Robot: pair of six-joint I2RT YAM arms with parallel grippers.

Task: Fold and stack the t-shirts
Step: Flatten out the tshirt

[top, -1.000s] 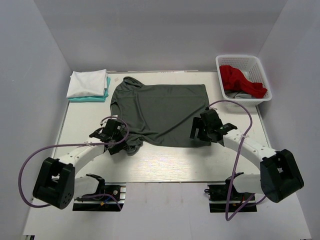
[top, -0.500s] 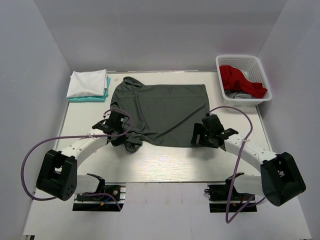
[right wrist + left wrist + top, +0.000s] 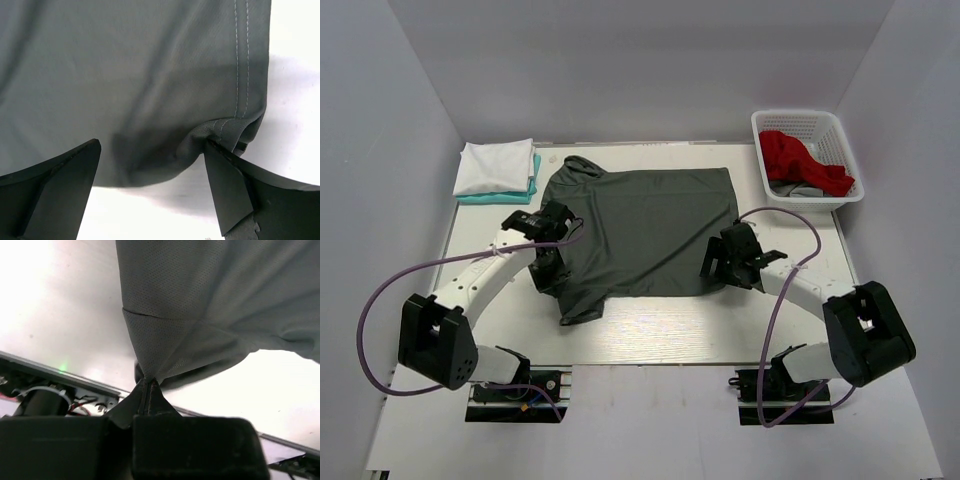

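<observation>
A dark grey t-shirt (image 3: pixel 645 225) lies spread across the middle of the table. My left gripper (image 3: pixel 552 250) is shut on the shirt's near-left edge, and the cloth (image 3: pixel 200 300) hangs bunched from the pinched jaws of the left gripper (image 3: pixel 148 381). A flap of the shirt hangs toward the near edge. At the shirt's near-right corner my right gripper (image 3: pixel 720 262) stands open. In the right wrist view the right gripper (image 3: pixel 151 145) straddles the hem, and the stitched corner (image 3: pixel 230 127) touches the right finger. A folded white t-shirt (image 3: pixel 498 165) rests on a teal one (image 3: pixel 525 192) at the far left. The red t-shirt (image 3: pixel 805 160) lies in the basket.
The white lattice basket (image 3: pixel 810 120) stands at the far right corner and also holds a bit of grey cloth (image 3: pixel 802 189). White walls close in the table on three sides. Purple cables loop from both arms near the front edge.
My left gripper has shut on the grey shirt's near-left edge and carried it up. The right gripper shifted slightly at the near-right corner, still open.
</observation>
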